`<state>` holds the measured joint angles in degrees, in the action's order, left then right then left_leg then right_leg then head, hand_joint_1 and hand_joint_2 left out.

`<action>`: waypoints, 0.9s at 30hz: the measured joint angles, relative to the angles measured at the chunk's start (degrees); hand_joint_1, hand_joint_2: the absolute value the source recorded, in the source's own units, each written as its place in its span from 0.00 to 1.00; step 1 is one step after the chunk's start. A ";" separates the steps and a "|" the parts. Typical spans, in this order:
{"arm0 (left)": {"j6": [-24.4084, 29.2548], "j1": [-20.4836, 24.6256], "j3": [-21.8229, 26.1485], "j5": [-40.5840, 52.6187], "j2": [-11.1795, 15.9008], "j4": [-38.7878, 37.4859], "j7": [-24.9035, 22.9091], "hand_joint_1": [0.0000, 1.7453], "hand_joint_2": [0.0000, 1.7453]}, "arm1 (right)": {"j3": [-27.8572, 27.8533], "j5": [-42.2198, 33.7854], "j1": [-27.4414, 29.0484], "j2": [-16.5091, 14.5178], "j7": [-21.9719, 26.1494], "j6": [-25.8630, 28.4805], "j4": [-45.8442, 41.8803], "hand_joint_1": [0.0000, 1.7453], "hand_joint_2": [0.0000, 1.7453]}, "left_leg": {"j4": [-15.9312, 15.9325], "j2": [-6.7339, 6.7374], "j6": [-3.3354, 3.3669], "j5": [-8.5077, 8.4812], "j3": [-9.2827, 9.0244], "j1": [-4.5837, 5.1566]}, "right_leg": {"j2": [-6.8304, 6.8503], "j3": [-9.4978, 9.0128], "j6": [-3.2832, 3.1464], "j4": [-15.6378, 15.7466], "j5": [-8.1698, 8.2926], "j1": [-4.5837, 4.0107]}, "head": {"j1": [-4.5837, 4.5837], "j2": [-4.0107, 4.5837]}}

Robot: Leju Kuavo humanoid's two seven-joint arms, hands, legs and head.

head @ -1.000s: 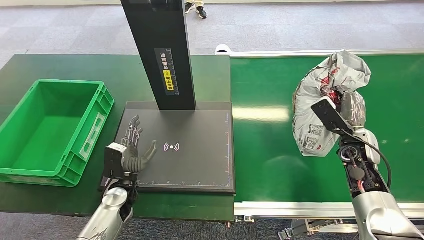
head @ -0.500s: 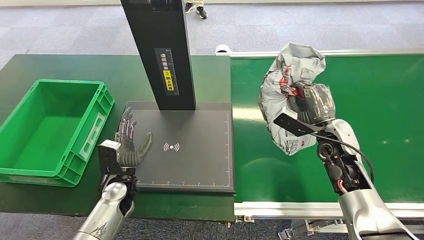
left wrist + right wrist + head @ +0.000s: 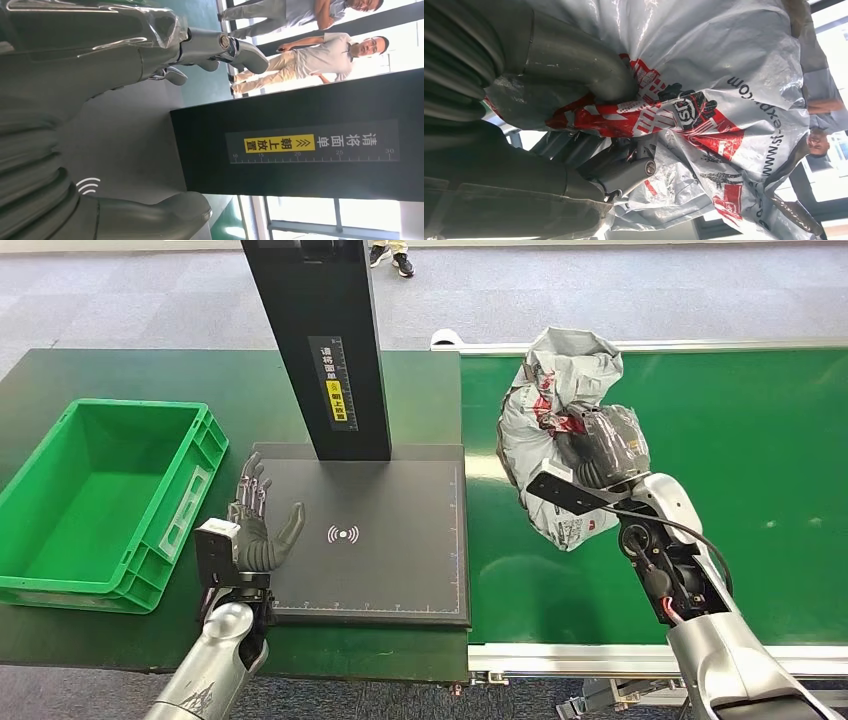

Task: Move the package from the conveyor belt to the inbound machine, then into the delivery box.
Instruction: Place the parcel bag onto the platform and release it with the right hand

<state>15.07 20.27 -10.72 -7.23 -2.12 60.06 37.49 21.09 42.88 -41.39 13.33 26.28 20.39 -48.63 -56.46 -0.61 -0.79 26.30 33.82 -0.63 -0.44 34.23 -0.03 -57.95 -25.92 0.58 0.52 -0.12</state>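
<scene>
The right hand (image 3: pixel 600 455) is clamped on the crumpled grey plastic package (image 3: pixel 560 420), right of centre frame. The left hand (image 3: pixel 255 530) waits with fingers apart. Next step, likely: lower it onto the black scanner plate (image 3: pixel 400 570).

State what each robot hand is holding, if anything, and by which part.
The right hand grips the grey plastic mailer package by its crumpled middle, lifted above the conveyor belt. The left hand holds nothing, with its fingers spread over the scanner pad.
</scene>
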 joint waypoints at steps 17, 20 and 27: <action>3.46 2.85 -0.58 2.25 -2.23 -1.10 0.72 0.00 1.00 | 28.30 18.32 -12.53 -16.15 2.09 -14.00 14.29 1.00 1.00 | 0.03 0.30 -0.10 -0.07 -0.06 -0.15 | -0.29 0.12 -0.16 -0.07 0.06 -0.16 | -0.11 -0.01; 3.46 2.86 -0.65 2.25 -2.24 -1.28 0.73 0.00 1.00 | 30.07 18.04 -13.10 -16.68 2.26 -13.96 15.10 1.00 1.00 | 0.03 0.30 -0.09 -0.06 -0.05 -0.12 | -0.29 0.12 -0.15 -0.05 0.07 -0.13 | -0.11 -0.01; 2.99 3.69 -0.78 1.50 -2.35 -2.97 1.24 0.00 1.00 | 36.78 16.46 -15.00 -19.30 0.94 -15.13 19.70 1.00 1.00 | 0.01 0.30 -0.07 -0.05 -0.06 -0.09 | -0.29 0.12 -0.13 -0.01 0.08 -0.09 | -0.10 -0.01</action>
<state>18.07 23.96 -11.50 -5.73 -4.47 57.09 38.73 57.87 59.35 -56.39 -5.97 27.21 5.26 -28.93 -56.45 -0.31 -0.86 26.25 33.76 -0.72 -0.73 34.35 -0.16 -57.96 -25.84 0.49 0.43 -0.13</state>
